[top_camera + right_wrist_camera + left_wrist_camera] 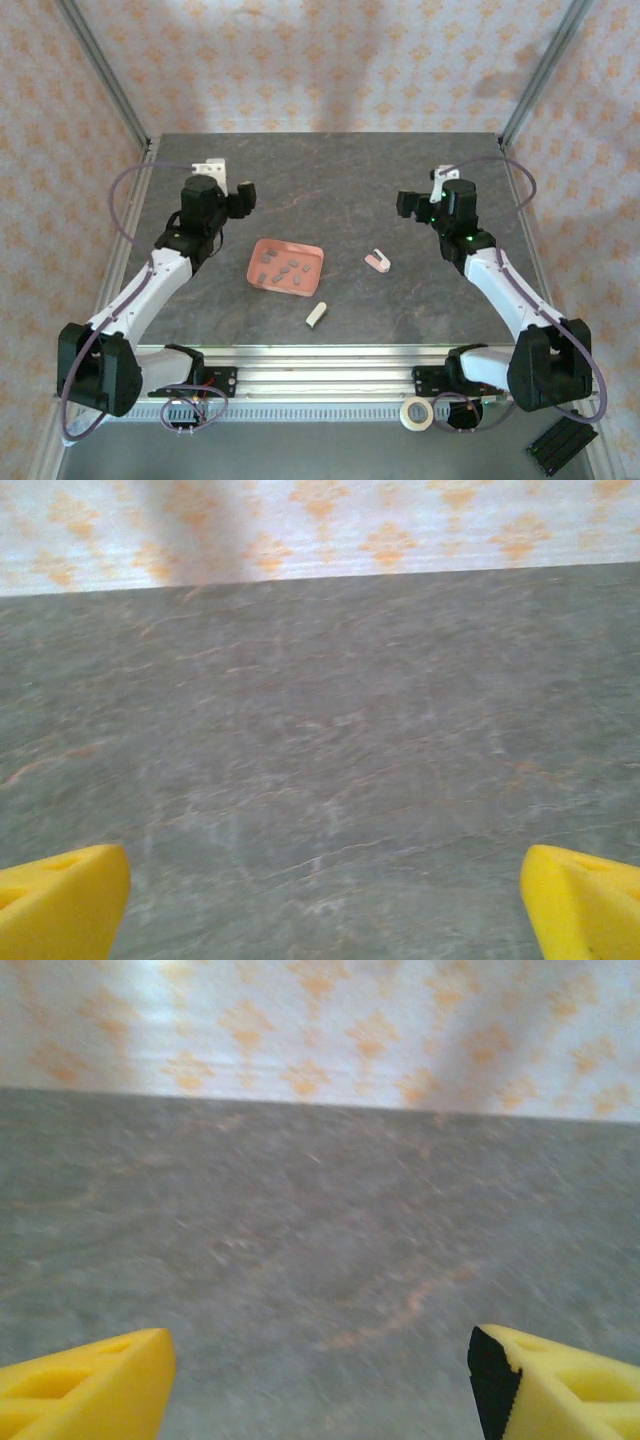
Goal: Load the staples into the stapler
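- Your left arm (150,285) reaches over the left side of the bench (330,180). From above, the left jaws are a dark lump, too small for you to read.
- At the left wrist, the two matte yellow wedge fingertips (85,1385) are cut off by the bottom edge. The left jaws stand spread, with blurred grey, stone-veined bench between them.
- The tray (253,268), salmon pink, shallow and rectangular, sits left of centre. The staples (283,268) lie loose inside it as short dark-grey strips, too tiny to count surely.
- A cream stubby piece (316,315), rounded and smooth, lies near the tray's near-right corner, apart from it.
- The stapler (377,262) lies on the bare bench right of the tray and apart from it. It is a small pale pink-and-white V, and you cannot make out its hinge.
- A roll of tape (417,413) sits on the metal rail beside the right base.
- Your right arm (500,285) reaches over the right side. At its wrist the yellow fingertips (60,905) are clipped by the bottom corners, and the right jaws are spread wide over bare bench.
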